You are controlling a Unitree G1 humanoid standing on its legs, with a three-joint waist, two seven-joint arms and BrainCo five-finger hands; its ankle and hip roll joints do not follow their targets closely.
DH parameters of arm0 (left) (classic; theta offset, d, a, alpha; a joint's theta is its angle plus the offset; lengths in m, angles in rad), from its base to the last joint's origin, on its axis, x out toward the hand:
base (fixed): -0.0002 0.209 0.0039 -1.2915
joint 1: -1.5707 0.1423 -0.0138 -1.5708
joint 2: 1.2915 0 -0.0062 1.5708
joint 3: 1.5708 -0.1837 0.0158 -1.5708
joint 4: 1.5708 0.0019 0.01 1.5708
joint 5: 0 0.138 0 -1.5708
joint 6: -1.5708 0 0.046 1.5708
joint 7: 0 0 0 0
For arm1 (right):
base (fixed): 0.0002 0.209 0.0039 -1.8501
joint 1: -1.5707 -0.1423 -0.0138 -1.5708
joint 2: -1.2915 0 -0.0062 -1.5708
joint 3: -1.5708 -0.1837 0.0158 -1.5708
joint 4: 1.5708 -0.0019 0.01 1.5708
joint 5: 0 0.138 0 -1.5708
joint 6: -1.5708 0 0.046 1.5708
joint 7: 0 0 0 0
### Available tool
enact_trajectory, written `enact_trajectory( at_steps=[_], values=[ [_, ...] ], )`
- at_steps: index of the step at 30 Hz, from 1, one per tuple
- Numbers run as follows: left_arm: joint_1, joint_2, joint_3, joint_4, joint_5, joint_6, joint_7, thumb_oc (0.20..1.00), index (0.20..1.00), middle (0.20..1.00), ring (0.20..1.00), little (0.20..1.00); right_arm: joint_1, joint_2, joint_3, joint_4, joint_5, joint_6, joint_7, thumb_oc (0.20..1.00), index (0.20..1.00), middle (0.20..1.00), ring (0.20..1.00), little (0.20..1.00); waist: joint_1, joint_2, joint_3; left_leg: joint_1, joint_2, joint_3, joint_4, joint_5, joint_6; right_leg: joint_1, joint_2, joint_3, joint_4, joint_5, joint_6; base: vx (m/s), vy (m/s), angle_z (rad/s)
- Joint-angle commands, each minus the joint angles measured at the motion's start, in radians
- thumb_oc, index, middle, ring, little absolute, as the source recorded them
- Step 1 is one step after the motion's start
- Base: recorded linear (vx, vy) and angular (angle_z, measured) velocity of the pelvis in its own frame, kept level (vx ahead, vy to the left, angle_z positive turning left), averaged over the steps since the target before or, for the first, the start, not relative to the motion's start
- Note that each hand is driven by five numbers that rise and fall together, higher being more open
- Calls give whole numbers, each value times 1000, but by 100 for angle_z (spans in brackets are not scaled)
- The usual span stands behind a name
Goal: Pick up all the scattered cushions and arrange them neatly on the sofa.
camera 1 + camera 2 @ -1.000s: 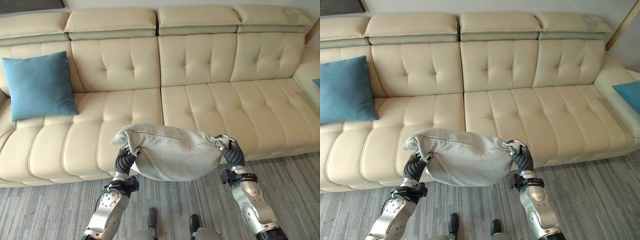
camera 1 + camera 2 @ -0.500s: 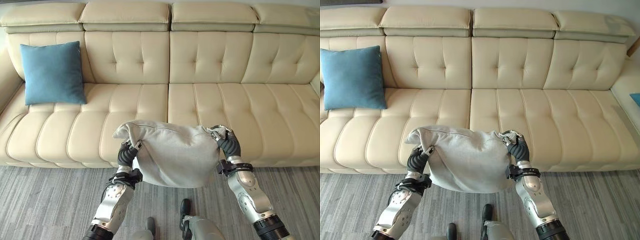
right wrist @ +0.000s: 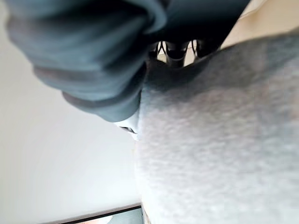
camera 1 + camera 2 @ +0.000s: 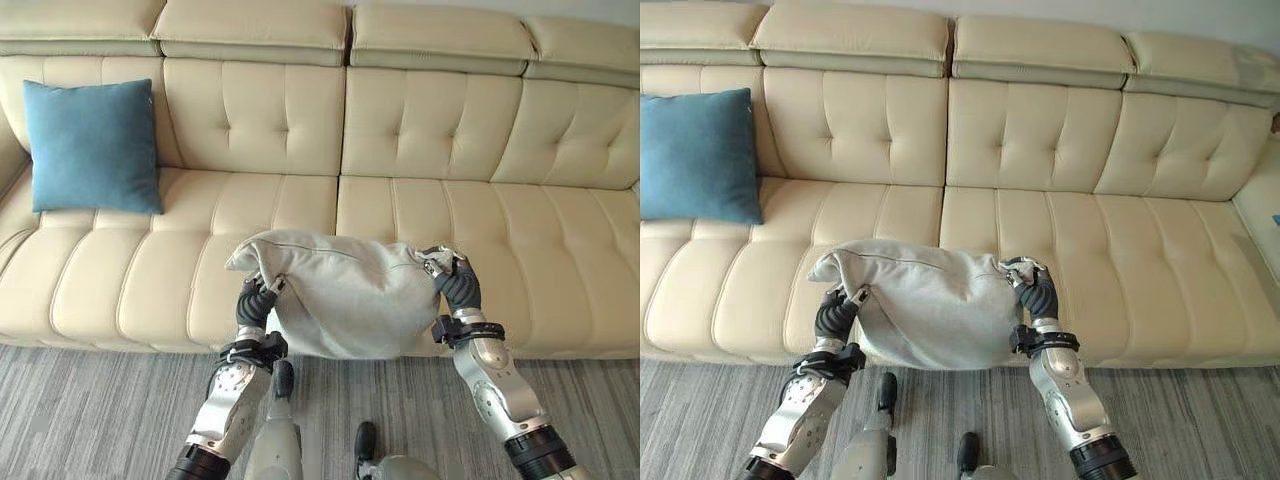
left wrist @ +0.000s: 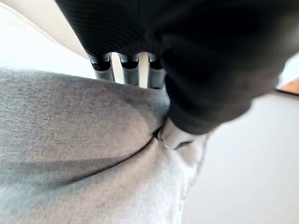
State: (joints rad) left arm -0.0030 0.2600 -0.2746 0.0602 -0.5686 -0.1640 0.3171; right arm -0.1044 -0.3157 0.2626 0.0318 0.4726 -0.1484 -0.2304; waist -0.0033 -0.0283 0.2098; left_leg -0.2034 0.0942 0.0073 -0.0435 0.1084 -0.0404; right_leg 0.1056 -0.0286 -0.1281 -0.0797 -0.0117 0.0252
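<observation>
— Grey fabric cushion (image 4: 345, 297): where is it, and who has it?

— Off the floor, in front of the near edge of the cream tufted leather sofa (image 4: 430, 130). The left hand (image 4: 256, 300) pinches its left corner, the right hand (image 4: 452, 281) its right corner, fingers curled into cloth.

— How will it handle?

— Likely soft and light; it sags between the grips, so corners suit it. A blue square cushion (image 4: 92, 146) already leans against the far-left backrest.

The sofa (image 4: 400, 130) is cream, its back dimpled with button tufts and its seat ribbed in stitched channels. A plain teal-blue cushion (image 4: 92, 146) sits at ten o'clock. The pale grey cushion (image 4: 345, 295) is plain. The floor (image 4: 90, 410) is grey, finely streaked.
</observation>
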Motion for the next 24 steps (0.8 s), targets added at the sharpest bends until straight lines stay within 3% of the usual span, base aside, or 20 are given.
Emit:
enact_trajectory(
  at_steps=[1,4,5,8,11,12,16,24],
  values=[
    [-93,-8,-63,-139,30,-81,-59,200,200,200,200,200,-53,53,30,-108,-25,-60,46,200,200,200,200,200,15,-47,-67,87,-36,17,-12,-69,-24,11,-57,3,66,-140,57,300,280,-34],
    [-104,5,-74,-128,40,-68,-62,200,200,200,200,200,-58,65,22,-106,-47,-55,44,200,200,200,200,200,16,-61,-69,127,-56,39,-1,-99,6,-16,-81,27,171,-139,82,153,220,-18],
    [-125,19,-81,-113,54,-63,-60,200,200,200,200,200,-85,72,18,-97,-71,-52,33,200,200,200,200,200,7,-60,-56,145,-63,50,8,-117,27,-73,-91,50,283,-106,109,22,105,-13],
    [-140,24,-83,-96,68,-64,-61,200,200,200,200,200,-98,81,13,-87,-76,-54,27,200,200,200,200,200,5,-58,-55,152,-63,61,7,-128,36,-118,-95,74,327,-91,123,54,109,1],
    [-142,28,-73,-86,72,-67,-70,200,200,200,200,200,-125,78,6,-77,-84,-54,22,200,200,200,200,200,-3,-46,-54,187,-60,65,-15,-139,37,-175,-90,69,265,-69,109,97,15,-10],
    [-152,27,-64,-80,72,-73,-64,200,200,200,200,200,-145,82,12,-69,-90,-53,17,200,200,200,200,200,-8,-45,-44,205,-62,70,-21,-146,36,-218,-85,53,190,-42,105,57,-17,-12],
    [-186,16,-56,-46,88,-82,-55,200,200,200,200,200,-168,87,21,-31,-93,-54,7,200,200,200,200,200,-13,-58,-49,223,-74,64,-4,-167,33,-170,-91,60,79,-9,108,91,-38,-2],
    [-285,0,-76,23,103,-90,-8,200,200,200,200,200,-278,62,54,21,-100,-40,-23,200,200,200,200,200,-12,-54,-80,267,-60,54,-43,-170,20,-90,-86,28,30,-16,96,126,-58,3]
  ],
)
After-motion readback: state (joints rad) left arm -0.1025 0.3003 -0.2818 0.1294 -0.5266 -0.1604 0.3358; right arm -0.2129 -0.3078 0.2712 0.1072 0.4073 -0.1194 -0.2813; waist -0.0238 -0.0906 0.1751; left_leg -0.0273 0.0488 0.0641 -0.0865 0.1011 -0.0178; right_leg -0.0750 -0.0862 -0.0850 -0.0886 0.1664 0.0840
